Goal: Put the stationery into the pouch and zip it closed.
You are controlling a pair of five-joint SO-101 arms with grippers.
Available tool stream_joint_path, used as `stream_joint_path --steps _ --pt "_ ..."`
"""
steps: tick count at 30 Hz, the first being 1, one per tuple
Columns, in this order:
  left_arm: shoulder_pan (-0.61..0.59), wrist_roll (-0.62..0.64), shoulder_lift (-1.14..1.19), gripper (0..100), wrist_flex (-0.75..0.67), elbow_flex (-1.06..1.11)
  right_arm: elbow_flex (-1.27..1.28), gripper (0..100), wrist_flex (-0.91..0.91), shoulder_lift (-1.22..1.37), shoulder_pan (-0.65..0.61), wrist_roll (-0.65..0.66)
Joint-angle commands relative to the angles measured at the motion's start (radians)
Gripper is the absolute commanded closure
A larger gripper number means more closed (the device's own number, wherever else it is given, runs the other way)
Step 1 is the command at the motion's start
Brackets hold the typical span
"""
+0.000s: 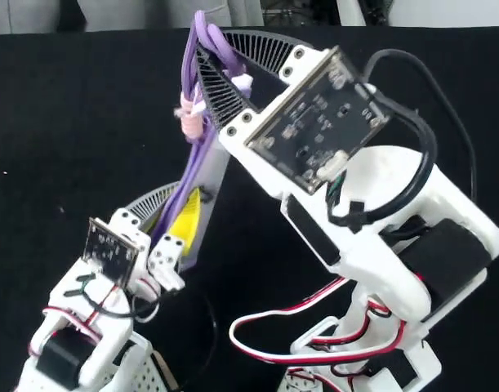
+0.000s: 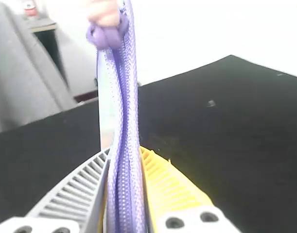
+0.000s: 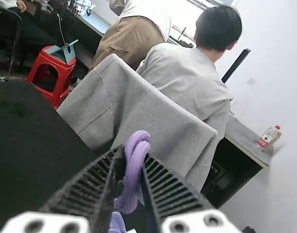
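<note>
Fingers of the left gripper [image 2: 125, 153], one grey and one yellow, are squeezed shut on the low end of the long purple zip [image 2: 124, 116] of the soft, greyish, see-through pouch [image 1: 217, 175]. Fingers of the right gripper [image 3: 133, 155], both black and ribbed, are pinched tight on the thin purple cord loop [image 3: 136, 148] at the high end. Between the two, the pouch hangs stretched and slanted, lifted up off the black table [image 1: 86, 122]. A small pink bead [image 1: 189, 122] sits where the loop meets the zip. We cannot tell whether the stationery is inside the pouch. We think the zipping step is the one in hand. The part of the zip near the left gripper looks shut to us. Next, we think, the right gripper needs to open and let go of the loop. The left gripper must hold its end firm, so the pouch does not fall.
</note>
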Motion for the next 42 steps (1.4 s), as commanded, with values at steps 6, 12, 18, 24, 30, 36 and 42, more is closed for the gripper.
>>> stream_joint_path --steps 6,12,18,24,30,36,42 --pt "-0.088 0.043 -0.028 97 -0.147 0.058 -0.028 98.1 0.025 -0.11 -0.015 -0.083" --pt "-0.081 0.13 -0.028 97 -0.215 0.074 -0.028 85.8 0.109 -0.143 -0.012 -0.152" --pt "-0.084 0.129 -0.028 97 -0.295 0.088 -0.028 82.8 0.196 -0.145 -0.012 -0.152" --pt "-0.09 0.129 -0.026 97 -0.453 0.197 -0.028 82.8 0.287 -0.142 -0.017 -0.152" --pt "-0.091 0.127 -0.026 97 -0.69 0.349 0.048 82.8 0.313 -0.153 -0.04 -0.152" --pt "-0.093 0.127 -0.026 97 -1.057 0.515 0.064 82.8 0.315 -0.157 -0.175 -0.15" --pt "-0.174 0.129 -0.026 97 -1.129 0.51 0.105 82.8 0.318 -0.159 -0.189 -0.152"
